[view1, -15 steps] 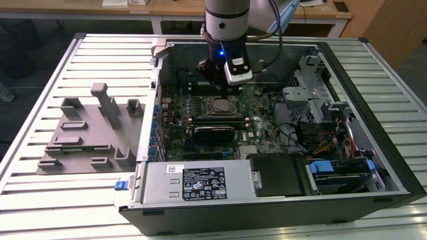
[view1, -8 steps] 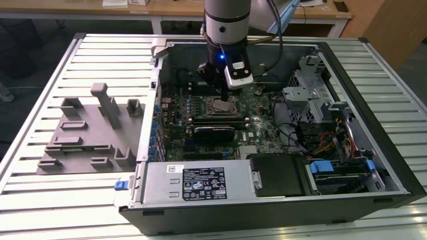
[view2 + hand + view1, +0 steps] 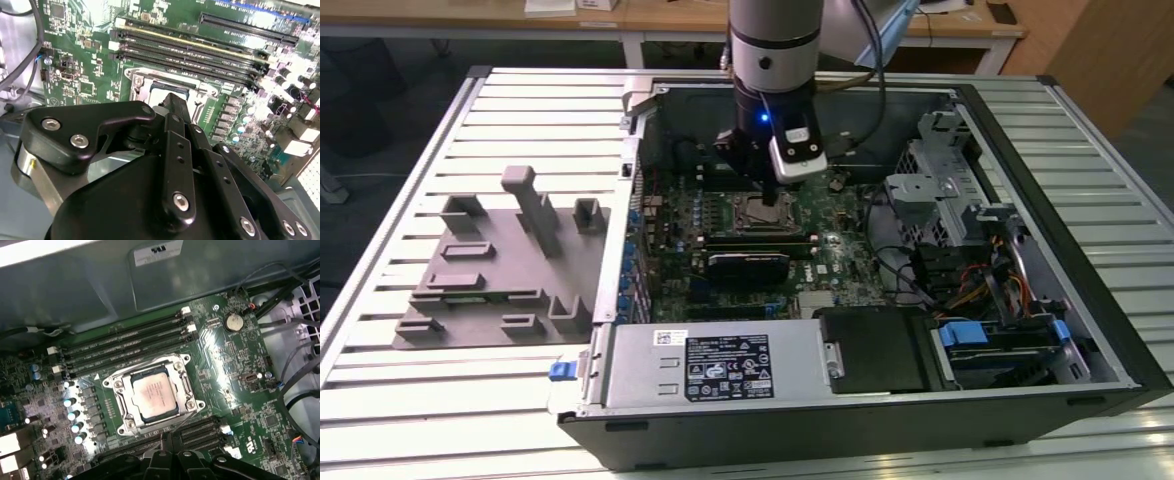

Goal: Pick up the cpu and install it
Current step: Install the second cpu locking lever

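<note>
No grip is seen at the gripper (image 3: 162, 452); its fingers are shut. Just beyond the fingertips, the cpu (image 3: 153, 398) is found seated flat inside the socket frame (image 3: 187, 385) on the motherboard (image 3: 235, 370). Placement is judged done; frame latching cannot be confirmed.

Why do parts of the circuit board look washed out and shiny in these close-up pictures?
Glare: in the first wrist view, light bounces off the motherboard beside the cpu; in the second wrist view, the board's far corner burns white, and the nearby hand looks soft and dark.
</note>
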Robot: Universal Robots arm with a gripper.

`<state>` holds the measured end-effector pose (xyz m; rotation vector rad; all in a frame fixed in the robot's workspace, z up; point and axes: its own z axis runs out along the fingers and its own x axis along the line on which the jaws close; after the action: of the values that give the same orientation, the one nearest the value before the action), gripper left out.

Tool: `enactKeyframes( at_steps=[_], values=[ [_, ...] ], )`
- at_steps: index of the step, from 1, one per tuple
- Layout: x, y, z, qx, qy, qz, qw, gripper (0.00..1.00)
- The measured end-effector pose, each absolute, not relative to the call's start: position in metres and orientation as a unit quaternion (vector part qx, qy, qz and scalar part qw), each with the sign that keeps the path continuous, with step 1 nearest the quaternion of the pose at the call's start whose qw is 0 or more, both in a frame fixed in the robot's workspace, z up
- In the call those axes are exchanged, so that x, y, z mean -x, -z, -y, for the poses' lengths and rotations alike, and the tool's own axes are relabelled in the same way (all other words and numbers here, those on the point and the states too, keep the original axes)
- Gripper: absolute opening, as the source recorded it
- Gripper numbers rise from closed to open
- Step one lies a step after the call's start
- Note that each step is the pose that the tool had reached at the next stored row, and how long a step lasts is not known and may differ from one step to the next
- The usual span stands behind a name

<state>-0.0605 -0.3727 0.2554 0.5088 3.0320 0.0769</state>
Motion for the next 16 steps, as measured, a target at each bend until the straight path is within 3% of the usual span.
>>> enactKeyframes(
  at_steps=[16],
  values=[
    [0.061,-0.242,0.38,-0.079,-0.028,-0.996,0.031,0.11]
  ],
)
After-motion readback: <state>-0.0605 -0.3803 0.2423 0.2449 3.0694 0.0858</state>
